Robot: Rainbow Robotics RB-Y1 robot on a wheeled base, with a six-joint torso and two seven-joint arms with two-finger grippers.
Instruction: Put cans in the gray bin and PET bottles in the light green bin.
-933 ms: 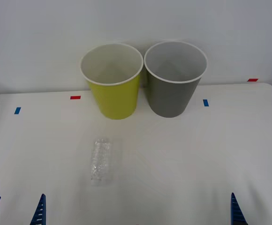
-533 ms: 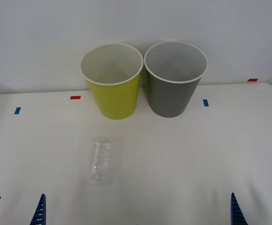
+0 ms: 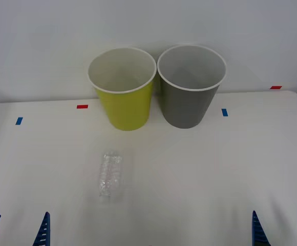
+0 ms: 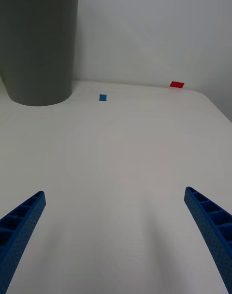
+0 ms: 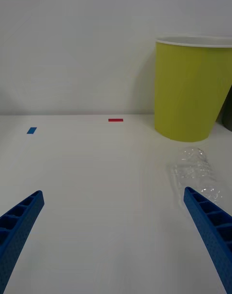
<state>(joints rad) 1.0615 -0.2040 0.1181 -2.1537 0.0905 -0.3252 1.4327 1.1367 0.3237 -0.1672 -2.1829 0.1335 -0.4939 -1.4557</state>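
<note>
1. We held the left end effector point(image 3: 18, 230) and right end effector point(image 3: 281, 228) open, well above the surface point(image 3: 215, 169).
2. The bottle point(image 3: 110, 175) lay just ahead of the left end effector, the green bin point(image 3: 123, 97) and gray bin point(image 3: 189, 95) beyond.

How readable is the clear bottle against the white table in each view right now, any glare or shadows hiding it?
Front view: even light, no harsh glare; the PET bottle is pale but its outline reads, with soft shadow behind the light green bin and gray bin. Left wrist view: the bottle shows faintly through highlights, partly behind the left gripper finger. Right wrist view: faint shadows by the right gripper.
</note>
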